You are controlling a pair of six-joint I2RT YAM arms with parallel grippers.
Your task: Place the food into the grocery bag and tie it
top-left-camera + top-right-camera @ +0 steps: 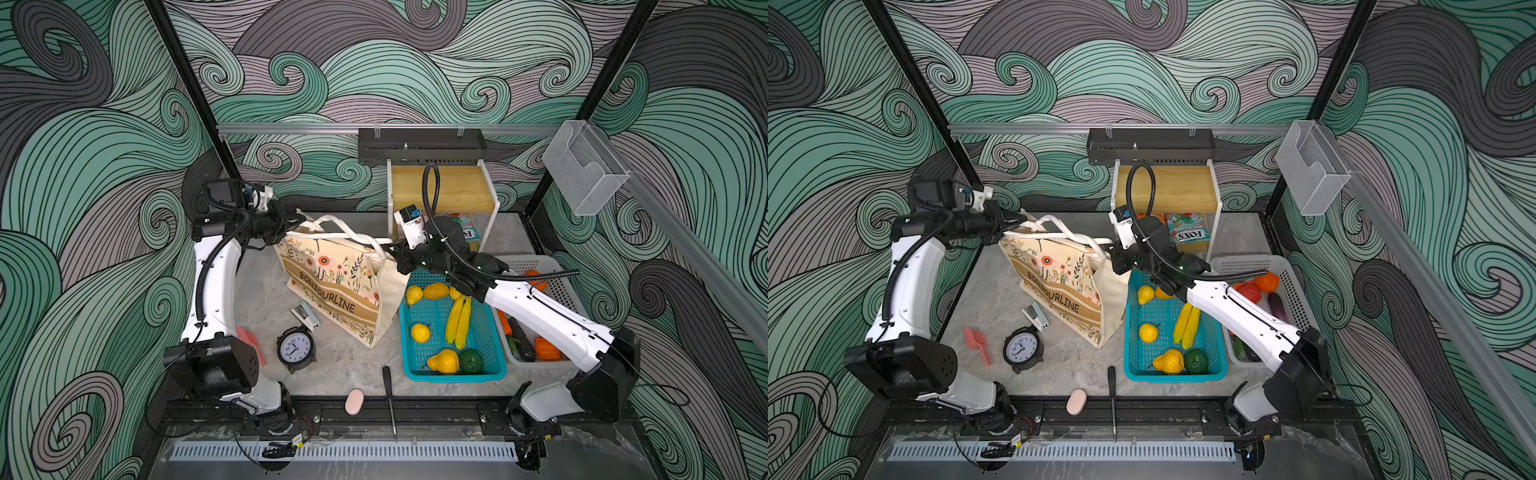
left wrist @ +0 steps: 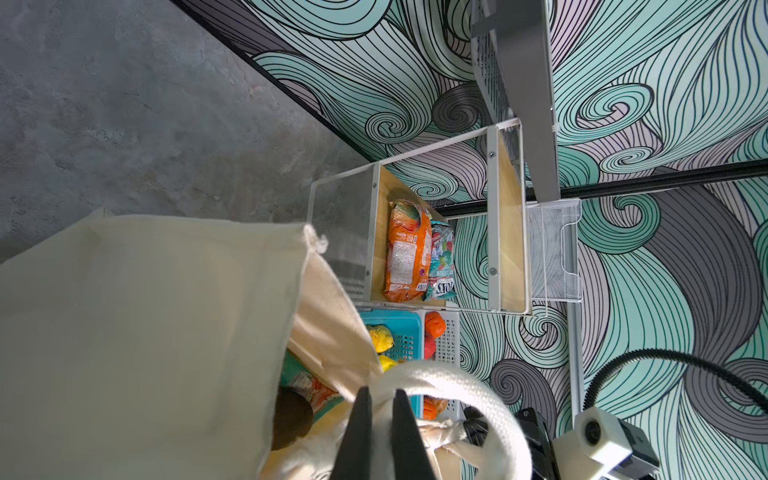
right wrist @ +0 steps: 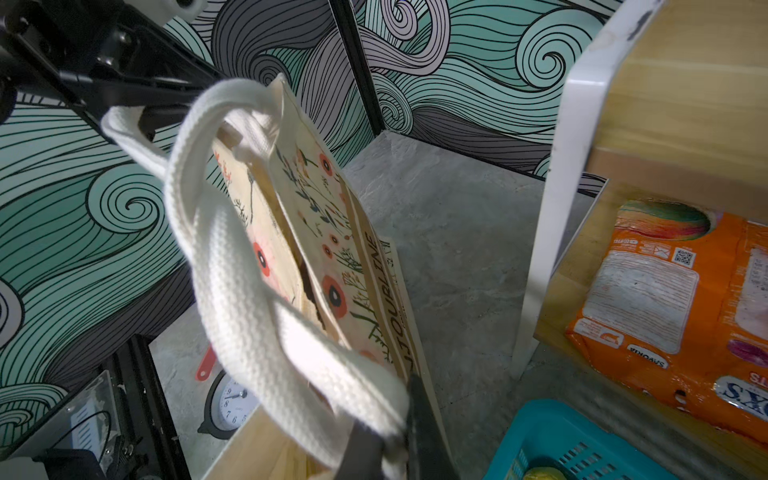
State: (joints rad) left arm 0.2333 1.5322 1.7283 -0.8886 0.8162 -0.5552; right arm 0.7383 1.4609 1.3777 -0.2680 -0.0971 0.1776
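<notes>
The cream flower-print grocery bag (image 1: 332, 286) stands mid-table, and its white strap handles (image 1: 345, 235) cross over each other above its mouth. My left gripper (image 1: 297, 222) is shut on a strap (image 2: 457, 382) at the bag's back-left end. My right gripper (image 1: 395, 249) is shut on a strap (image 3: 232, 291) at the bag's right end. A packet (image 2: 309, 384) shows inside the bag. Bananas (image 1: 457, 322), lemons and a pear lie in the teal basket (image 1: 453, 376). Snack packets (image 1: 1187, 230) stand under the wooden shelf.
A white basket (image 1: 540, 266) with an orange, tomato and eggplant sits right of the teal one. A black alarm clock (image 1: 295, 347), stapler (image 1: 305, 316) and red scoop (image 1: 978, 345) lie front-left of the bag. A pink pad (image 1: 354, 402) and screwdriver (image 1: 389, 399) lie at the front edge.
</notes>
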